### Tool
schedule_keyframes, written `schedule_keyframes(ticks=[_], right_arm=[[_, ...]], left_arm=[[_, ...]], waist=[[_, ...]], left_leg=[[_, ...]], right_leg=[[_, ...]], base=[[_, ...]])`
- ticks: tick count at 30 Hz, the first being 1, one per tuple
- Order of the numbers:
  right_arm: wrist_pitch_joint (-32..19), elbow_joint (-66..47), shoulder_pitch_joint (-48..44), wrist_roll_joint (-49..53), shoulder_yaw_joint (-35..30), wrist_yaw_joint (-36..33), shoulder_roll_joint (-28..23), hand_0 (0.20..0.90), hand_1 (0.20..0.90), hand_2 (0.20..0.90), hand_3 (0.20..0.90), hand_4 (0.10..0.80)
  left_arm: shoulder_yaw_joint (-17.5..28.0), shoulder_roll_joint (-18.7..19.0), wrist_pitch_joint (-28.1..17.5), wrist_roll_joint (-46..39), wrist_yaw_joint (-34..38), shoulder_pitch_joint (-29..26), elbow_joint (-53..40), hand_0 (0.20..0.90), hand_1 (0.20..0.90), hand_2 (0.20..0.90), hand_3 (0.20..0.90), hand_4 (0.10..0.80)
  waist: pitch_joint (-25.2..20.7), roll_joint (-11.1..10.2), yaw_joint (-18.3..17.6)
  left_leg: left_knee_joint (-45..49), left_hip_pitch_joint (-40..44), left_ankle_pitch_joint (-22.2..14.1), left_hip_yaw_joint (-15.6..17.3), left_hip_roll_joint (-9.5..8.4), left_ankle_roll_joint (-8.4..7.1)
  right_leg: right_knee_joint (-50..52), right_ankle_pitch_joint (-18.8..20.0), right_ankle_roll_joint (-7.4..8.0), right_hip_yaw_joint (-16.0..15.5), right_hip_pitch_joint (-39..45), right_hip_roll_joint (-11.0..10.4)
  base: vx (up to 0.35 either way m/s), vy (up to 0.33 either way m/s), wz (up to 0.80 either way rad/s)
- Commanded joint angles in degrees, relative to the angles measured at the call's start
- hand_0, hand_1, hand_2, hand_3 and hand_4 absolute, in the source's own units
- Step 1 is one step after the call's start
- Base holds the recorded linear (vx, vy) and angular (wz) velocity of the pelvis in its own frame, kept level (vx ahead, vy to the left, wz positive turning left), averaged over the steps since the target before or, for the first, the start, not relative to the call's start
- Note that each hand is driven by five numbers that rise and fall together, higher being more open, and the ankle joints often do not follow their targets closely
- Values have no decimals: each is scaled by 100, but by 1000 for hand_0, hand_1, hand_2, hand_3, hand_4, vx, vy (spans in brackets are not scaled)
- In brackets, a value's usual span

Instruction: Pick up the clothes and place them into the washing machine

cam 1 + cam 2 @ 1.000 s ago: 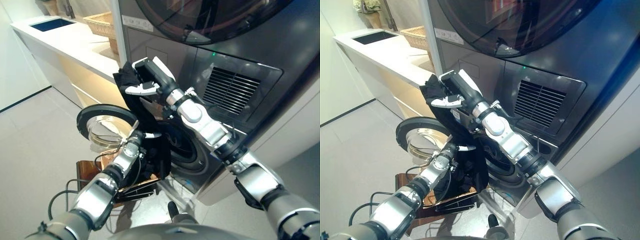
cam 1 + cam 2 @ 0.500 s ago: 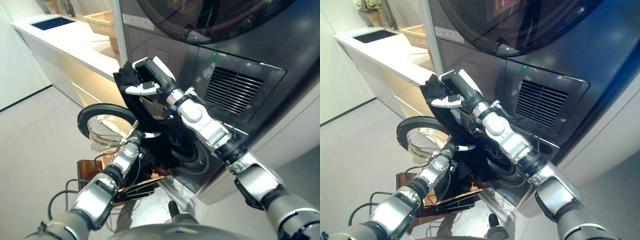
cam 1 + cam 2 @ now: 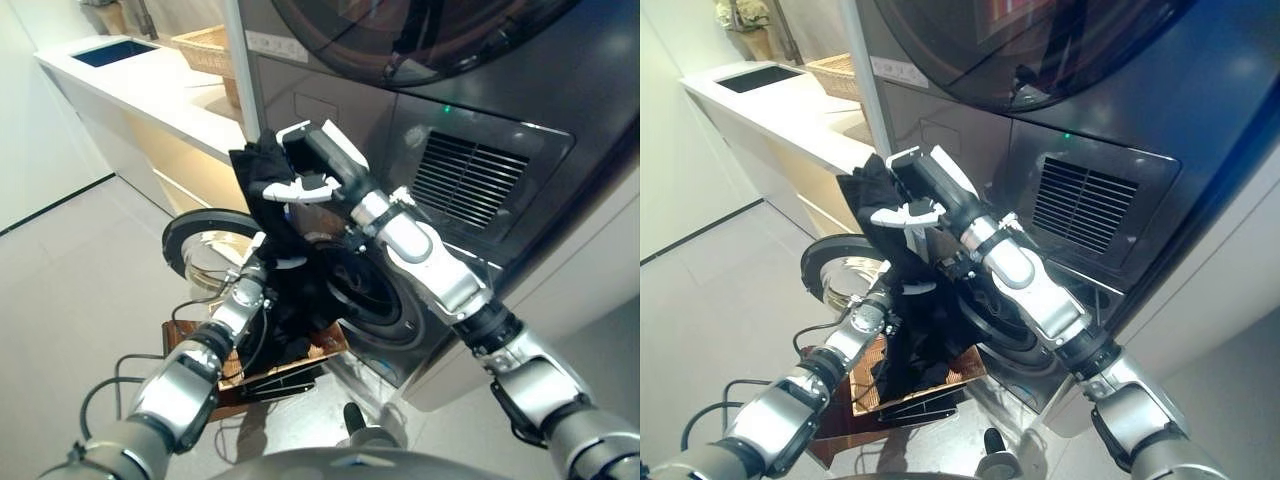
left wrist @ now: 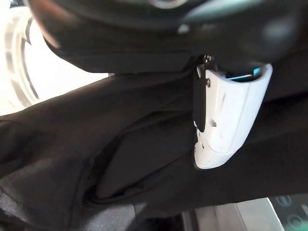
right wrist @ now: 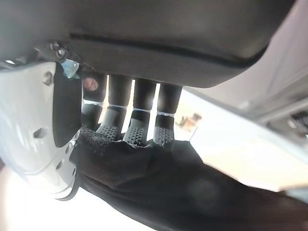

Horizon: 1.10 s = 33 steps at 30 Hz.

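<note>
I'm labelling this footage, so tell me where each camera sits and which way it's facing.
Left eye view: on the head, looking down at the washing machine; both arms show.
Right eye view: same scene, slightly offset.
Left wrist view: on the left wrist, against the black garment; left hand shows.
Right wrist view: right hand gripping the garment.
All four views share the garment.

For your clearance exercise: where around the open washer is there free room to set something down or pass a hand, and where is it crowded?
Free: the white counter between the dark sink and wicker basket, and the grey floor beside the open door. Crowded: the drum opening, where the right hand and left hand hold the black garment above the floor basket.
</note>
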Motion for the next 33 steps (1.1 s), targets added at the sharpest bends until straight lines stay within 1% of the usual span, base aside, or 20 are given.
schedule_keyframes(ticks=[1, 4, 5, 6, 7, 9, 10, 11, 13, 14, 15, 16, 18, 19, 22, 24, 27, 33], right_arm=[[-806, -696, 99, 509, -1019, 226, -124, 200, 200, 200, 200, 300], [-832, -1058, 938, 871, -1434, 572, -454, 200, 200, 200, 200, 300], [-845, -1126, 1575, 897, -1832, 651, -673, 200, 200, 200, 200, 300], [-864, -1180, 1816, 843, -2017, 682, -740, 200, 200, 200, 200, 300], [-859, -1193, 1832, 842, -2028, 683, -741, 200, 200, 200, 200, 300], [-907, -1106, 2214, 709, -2384, 633, -807, 200, 200, 200, 200, 300], [-890, -1074, 2438, 757, -2534, 692, -818, 900, 900, 900, 900, 800], [-814, -996, 2778, 786, -2654, 956, -963, 900, 900, 900, 900, 800], [-789, -966, 2888, 701, -2746, 993, -1048, 900, 900, 900, 900, 800], [-777, -681, 3031, 508, -2919, 874, -1125, 900, 900, 900, 900, 800], [-781, -677, 3030, 507, -2918, 874, -1125, 900, 900, 900, 900, 800], [-784, -432, 3061, 331, -2949, 762, -1118, 900, 900, 900, 900, 800], [-796, -107, 3041, 49, -2983, 584, -1060, 900, 900, 900, 900, 800], [-798, 77, 3006, -338, -3025, 443, -1025, 900, 900, 900, 900, 800], [-794, 175, 3000, -528, -3091, 355, -980, 900, 900, 900, 900, 800], [-774, 313, 2935, -921, -3076, 231, -941, 900, 900, 900, 900, 800], [-759, 439, 2823, -1147, -3007, 171, -922, 900, 900, 900, 900, 800], [-742, 529, 2664, -1190, -2916, 158, -848, 900, 900, 900, 900, 800]], left_arm=[[175, 425, -572, 227, 61, -1039, -30, 200, 200, 200, 200, 300], [287, 635, -608, 348, 3, -1119, 231, 200, 200, 200, 200, 300], [388, 832, -631, 418, -46, -1108, 332, 200, 200, 200, 200, 300], [435, 900, -654, 433, -72, -1107, 381, 200, 200, 200, 200, 300], [429, 895, -655, 433, -73, -1107, 383, 200, 200, 200, 200, 300], [501, 1067, -696, 467, -112, -1120, 429, 200, 200, 200, 200, 300], [526, 1149, -711, 471, -125, -1135, 415, 200, 200, 200, 200, 300], [591, 1289, -760, 478, -163, -1116, 385, 200, 200, 200, 200, 300], [603, 1353, -764, 485, -196, -1119, 374, 200, 200, 200, 200, 300], [621, 1429, -770, 514, -204, -1121, 371, 200, 200, 200, 200, 300], [620, 1428, -771, 514, -204, -1122, 371, 200, 200, 200, 200, 300], [607, 1470, -772, 540, -197, -1119, 372, 200, 200, 200, 200, 300], [586, 1560, -773, 615, -174, -1116, 358, 200, 200, 200, 200, 300], [557, 1687, -771, 722, -170, -1140, 306, 200, 200, 200, 200, 300], [523, 1767, -769, 804, -165, -1161, 254, 200, 200, 200, 200, 300], [472, 1883, -753, 918, -169, -1177, 160, 200, 200, 200, 200, 300], [463, 1971, -763, 957, -173, -1179, 56, 200, 200, 200, 200, 300], [486, 2039, -762, 880, -175, -1221, 13, 200, 200, 200, 200, 300]], waist=[[-382, -38, 150], [-357, -14, 74], [-344, 1, 17], [-343, 11, -4], [-348, 11, 2], [-344, 36, -41], [-341, 43, -53], [-349, 36, -50], [-358, 36, -46], [-354, 31, -46], [-353, 31, -47], [-349, 30, -49], [-355, 32, -42], [-359, 40, -35], [-361, 42, -23], [-371, 50, 14], [-373, 53, 59], [-388, 65, 103]], left_leg=[[465, -432, -354, -247, -5, -122], [465, -453, -343, -262, -2, -131], [474, -467, -348, -264, -2, -137], [485, -470, -354, -262, -3, -141], [487, -472, -355, -263, -3, -141], [501, -481, -363, -261, 1, -148], [505, -480, -365, -264, -4, -150], [520, -484, -371, -276, -12, -156], [523, -485, -375, -286, -12, -158], [528, -489, -376, -308, -12, -160], [529, -488, -376, -310, -12, -160], [524, -485, -376, -318, -15, -160], [524, -484, -378, -320, -15, -159], [525, -478, -383, -321, -18, -157], [531, -479, -386, -336, -13, -155], [508, -479, -377, -358, -12, -153], [505, -474, -371, -391, -20, -149], [485, -472, -355, -436, -33, -147]], right_leg=[[379, -745, 211, -72, 98, -164], [390, -759, 218, -97, 82, -167], [404, -775, 221, -102, 76, -169], [417, -779, 223, -102, 70, -170], [418, -781, 223, -103, 69, -170], [432, -792, 230, -103, 61, -171], [439, -800, 230, -108, 61, -172], [444, -807, 232, -127, 73, -179], [440, -815, 235, -143, 88, -185], [441, -816, 241, -178, 99, -198], [440, -817, 241, -180, 101, -198], [435, -815, 246, -179, 106, -196], [431, -813, 250, -188, 115, -198], [427, -814, 256, -192, 118, -196], [423, -821, 259, -209, 132, -205], [405, -831, 258, -229, 154, -213], [402, -836, 254, -255, 186, -218], [392, -845, 247, -321, 216, -231]], base=[[-2, -5, 5], [1, -1, -1], [12, 2, 4], [9, 2, 9], [0, 0, 0], [0, 0, 0], [0, 0, 0], [0, 0, 0], [0, 0, 0], [0, 0, 0], [0, 0, 0], [0, -2, 3], [0, 0, 5], [1, 3, 4], [-1, -1, 3], [0, -1, 4], [-2, -2, 3], [-8, 2, 5]])
